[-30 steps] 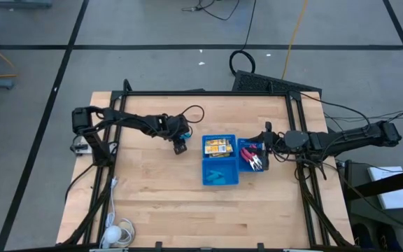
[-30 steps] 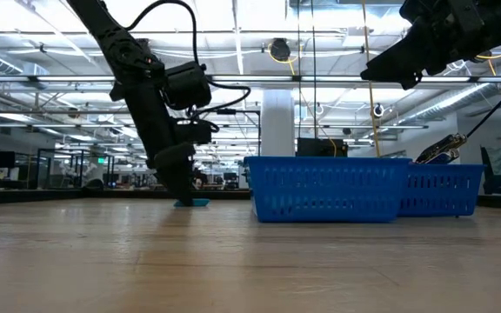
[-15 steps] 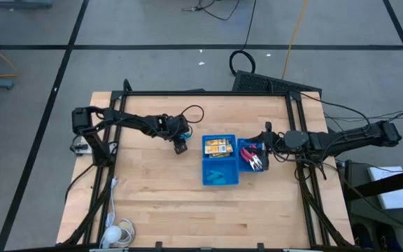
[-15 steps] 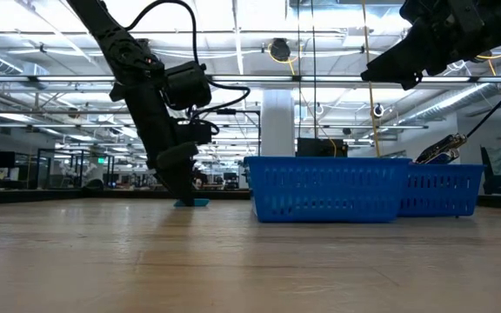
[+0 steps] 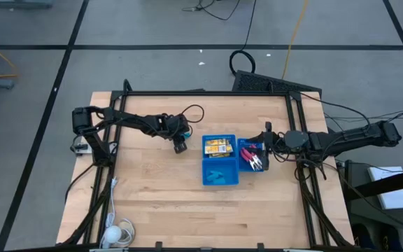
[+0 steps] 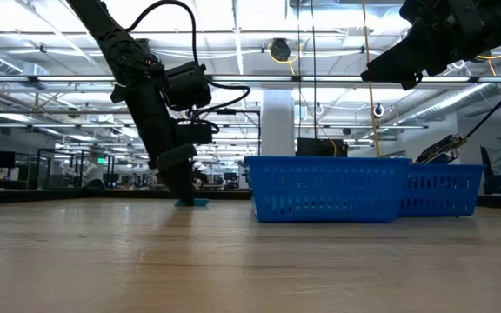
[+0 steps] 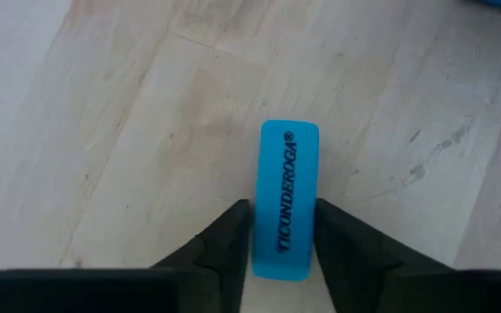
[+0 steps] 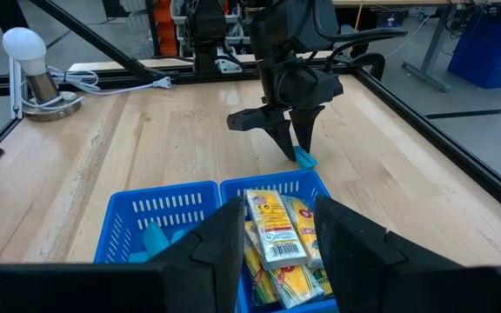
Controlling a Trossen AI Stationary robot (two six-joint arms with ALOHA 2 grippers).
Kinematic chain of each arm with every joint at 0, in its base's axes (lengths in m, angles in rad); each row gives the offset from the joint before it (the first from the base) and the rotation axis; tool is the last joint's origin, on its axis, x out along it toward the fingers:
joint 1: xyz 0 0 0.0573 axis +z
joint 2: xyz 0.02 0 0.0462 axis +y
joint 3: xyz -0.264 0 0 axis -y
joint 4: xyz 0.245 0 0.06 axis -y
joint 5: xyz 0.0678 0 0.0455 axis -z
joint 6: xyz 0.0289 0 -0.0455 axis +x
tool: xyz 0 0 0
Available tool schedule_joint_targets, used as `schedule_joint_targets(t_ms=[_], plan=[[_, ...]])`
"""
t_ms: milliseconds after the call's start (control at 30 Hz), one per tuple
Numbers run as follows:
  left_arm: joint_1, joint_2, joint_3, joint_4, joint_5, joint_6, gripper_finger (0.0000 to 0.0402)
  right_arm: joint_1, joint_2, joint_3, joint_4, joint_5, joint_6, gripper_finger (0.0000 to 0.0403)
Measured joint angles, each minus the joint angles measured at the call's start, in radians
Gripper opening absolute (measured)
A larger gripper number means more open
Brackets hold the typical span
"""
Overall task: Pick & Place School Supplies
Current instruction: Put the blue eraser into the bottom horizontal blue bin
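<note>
While the left tool (image 7: 283, 233) is closed on a light-blue eraser (image 7: 286, 199) lying on the desk (image 5: 152, 196) beside the blue tray (image 5: 219, 159), the right tool (image 8: 276, 228) hangs open by the small basket of pliers.

Eraser (image 7: 284, 200) on table (image 5: 159, 203) left of tray (image 5: 220, 160) — packets (image 5: 218, 146) inside; small basket (image 5: 254, 155) right.

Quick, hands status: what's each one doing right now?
Left hand: down at the table, closed on the blue eraser.
Right hand: open, empty, above the blue baskets.
</note>
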Motion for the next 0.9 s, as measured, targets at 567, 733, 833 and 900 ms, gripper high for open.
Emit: schedule_joint_targets(t_ms=[567, 733, 833, 900], plan=[[-0.031, -0.101, -0.004, -0.056, -0.005, -0.055, 0.0093, 0.0, 0.0, 0.0, 0.0, 0.0, 0.0, 0.0132], [-0.098, -0.209, 0.009, 0.004, 0.015, -0.082, 0.0085, 0.0, 0.0, 0.0, 0.0, 0.0, 0.0, 0.0132], [-0.156, -0.264, 0.009, 0.065, 0.023, -0.112, 0.0088, 0.0, 0.0, 0.0, 0.0, 0.0, 0.0, 0.0132], [-0.192, -0.291, 0.015, 0.119, 0.061, -0.135, 0.0091, 0.0, 0.0, 0.0, 0.001, 0.001, 0.0, 0.0132]])
